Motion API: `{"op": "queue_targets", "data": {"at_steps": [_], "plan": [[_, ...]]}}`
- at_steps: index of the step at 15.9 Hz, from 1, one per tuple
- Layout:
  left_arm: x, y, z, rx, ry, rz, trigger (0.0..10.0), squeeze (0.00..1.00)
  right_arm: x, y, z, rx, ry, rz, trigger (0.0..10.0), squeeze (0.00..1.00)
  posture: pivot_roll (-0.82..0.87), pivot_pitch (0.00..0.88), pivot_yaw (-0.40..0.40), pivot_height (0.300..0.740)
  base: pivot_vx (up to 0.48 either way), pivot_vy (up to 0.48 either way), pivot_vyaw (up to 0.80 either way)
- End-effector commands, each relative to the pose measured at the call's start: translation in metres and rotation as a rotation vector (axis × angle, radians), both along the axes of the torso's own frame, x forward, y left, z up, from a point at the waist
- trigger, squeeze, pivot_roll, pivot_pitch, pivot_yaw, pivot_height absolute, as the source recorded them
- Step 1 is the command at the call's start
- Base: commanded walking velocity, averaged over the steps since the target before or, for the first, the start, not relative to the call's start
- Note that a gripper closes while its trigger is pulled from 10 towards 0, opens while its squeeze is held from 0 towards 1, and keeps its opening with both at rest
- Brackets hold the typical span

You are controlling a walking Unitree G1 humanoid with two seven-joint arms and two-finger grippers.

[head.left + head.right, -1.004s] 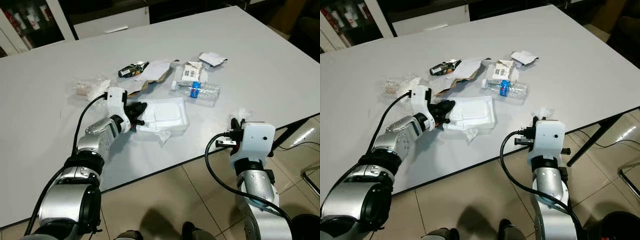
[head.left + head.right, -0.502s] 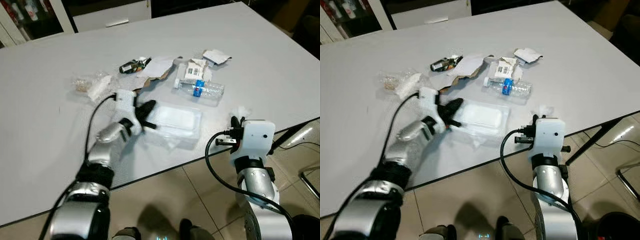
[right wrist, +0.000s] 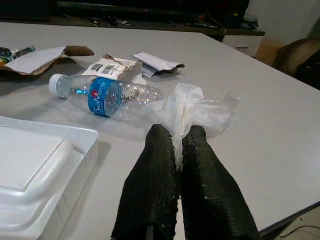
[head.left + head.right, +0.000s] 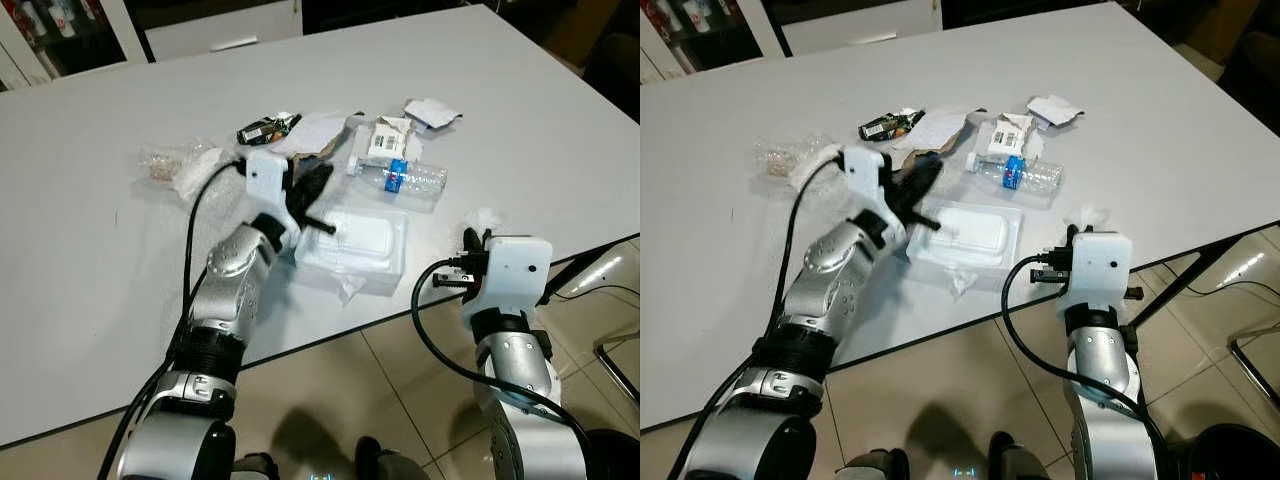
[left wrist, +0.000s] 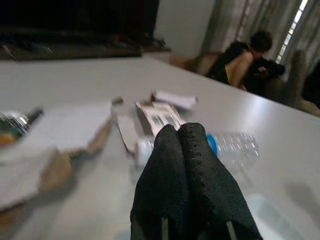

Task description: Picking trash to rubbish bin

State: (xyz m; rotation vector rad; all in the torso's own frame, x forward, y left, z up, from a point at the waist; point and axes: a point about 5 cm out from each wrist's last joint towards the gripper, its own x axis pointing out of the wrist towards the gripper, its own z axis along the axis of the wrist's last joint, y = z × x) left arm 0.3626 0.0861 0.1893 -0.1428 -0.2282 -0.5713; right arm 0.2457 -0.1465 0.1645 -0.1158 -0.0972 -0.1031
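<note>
A wide white table [image 4: 90, 250] carries a scatter of rubbish around its middle. The left gripper [image 4: 312, 190] is raised just above the left end of a white foam clamshell food box [image 4: 355, 245], which lies flat on the table close to the front edge; in the left wrist view its two black fingers [image 5: 187, 185] are pressed together with nothing between them. The box has a scrap of white paper [image 4: 349, 288] poking out at its near side.

The right gripper [image 3: 177, 165] is at the front edge of the table, toward the right corner, and its fingers are closed on a crumpled white tissue [image 3: 192, 107] that is held above the table top.

Behind the box lies a clear plastic water bottle with a blue label [image 4: 405, 178], on its side, cap toward the left. Just beyond it is a crushed white carton with a barcode [image 4: 384, 140], and farther toward the back a folded white paper piece [image 4: 430, 112]. To the left of these are a torn sheet of brown cardboard [image 4: 318, 135] and a dark crumpled wrapper [image 4: 265, 128]. Farther left sits what looks like a clear plastic bag [image 4: 180, 165]; its contents are hard to make out.
</note>
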Motion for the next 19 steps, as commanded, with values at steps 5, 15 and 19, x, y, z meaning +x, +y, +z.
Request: {"op": "queue_targets", "data": {"at_steps": [5, 15, 19], "plan": [[0.006, -0.001, 0.056, -0.016, -0.201, 0.142, 0.0, 0.0, -0.001, -0.002, -0.001, -0.008, -0.001, 0.002, 10.0, 0.0, 0.11, 0.146, 0.016, 0.74, 0.0, 0.0, 0.0], [0.008, 0.004, 0.022, 0.07, -0.06, 0.193, 10.0, 0.0, 0.001, -0.005, 0.0, -0.002, 0.002, -0.015, 10.0, 0.0, 0.11, 0.145, 0.011, 0.74, 0.0, 0.0, -0.15], [0.007, 0.001, 0.018, 0.068, -0.037, 0.187, 10.0, 0.0, 0.0, -0.004, 0.0, -0.004, 0.004, -0.015, 10.0, 0.0, 0.11, 0.147, 0.01, 0.74, 0.0, 0.0, -0.79]]}}
